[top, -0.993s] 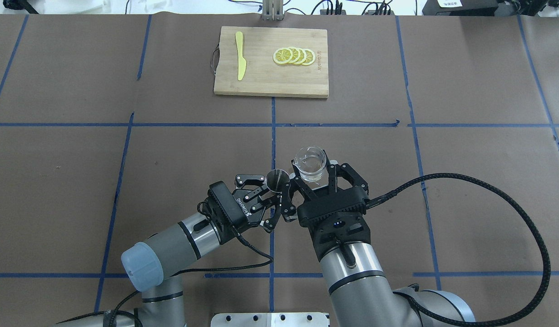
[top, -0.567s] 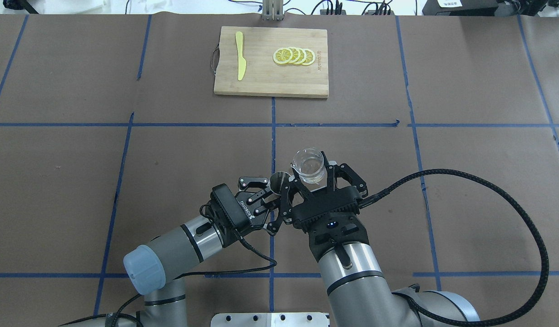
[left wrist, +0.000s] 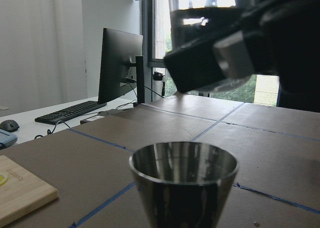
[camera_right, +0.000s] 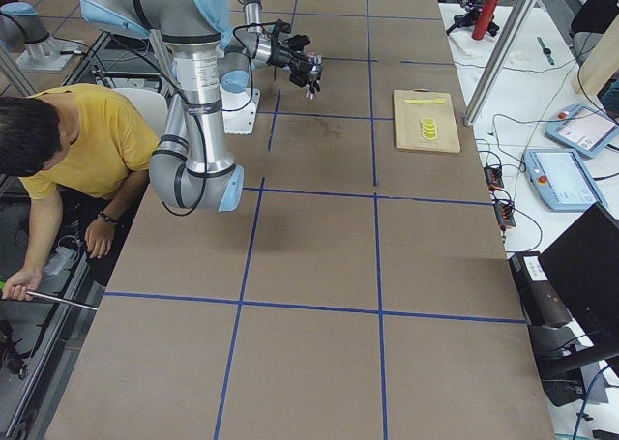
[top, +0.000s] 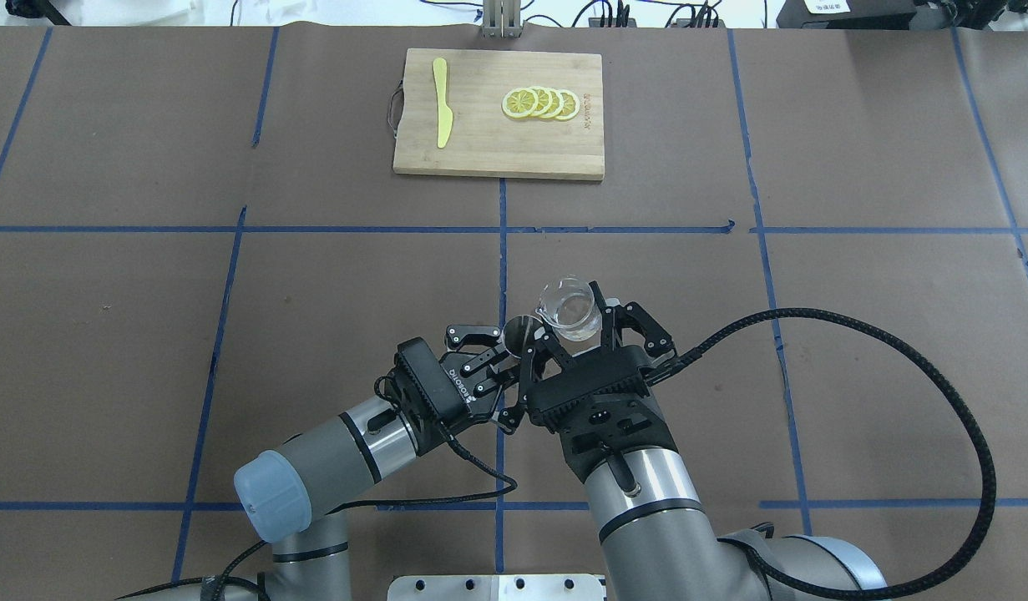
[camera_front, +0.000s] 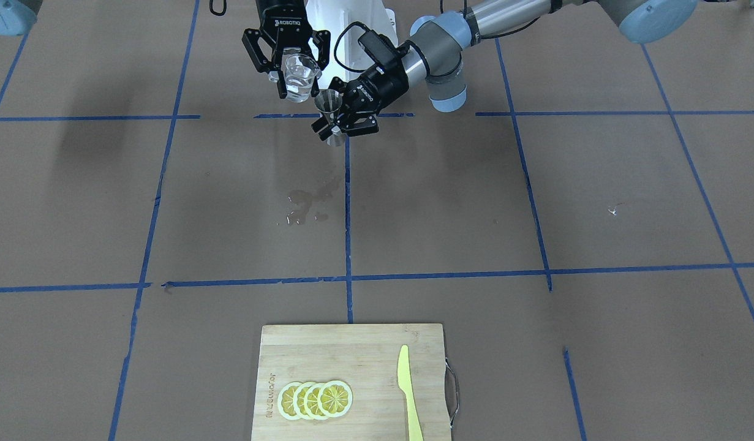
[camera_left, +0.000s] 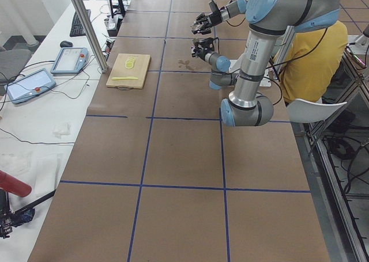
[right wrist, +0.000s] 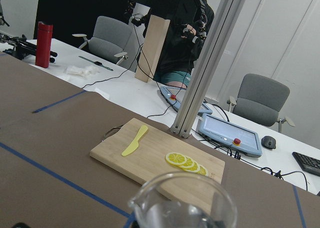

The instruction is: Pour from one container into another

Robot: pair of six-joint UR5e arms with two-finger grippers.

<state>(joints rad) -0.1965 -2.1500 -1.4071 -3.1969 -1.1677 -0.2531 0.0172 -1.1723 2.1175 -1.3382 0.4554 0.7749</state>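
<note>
The cup (top: 568, 307), with clear liquid in it, is grasped between the fingers of the right hand (top: 580, 334). It is held in the air over the worktop (top: 856, 334), well apart from the board (top: 497, 159), on the robot's side of it. The jigger (camera_front: 328, 101) is clenched at its waist by the left hand (camera_front: 339, 125). It is kept upright, mouth up, off the worktop and about as far from the board as the cup. The cup's spout is turned toward the jigger, and the cup is seen just beside the jigger's rim and higher than it. A wet patch (camera_front: 306, 205) is seen on the worktop between the board and the jigger. On the board, lemon slices (top: 540, 103) and a yellow knife (top: 441, 104) are laid apart from each other.
</note>
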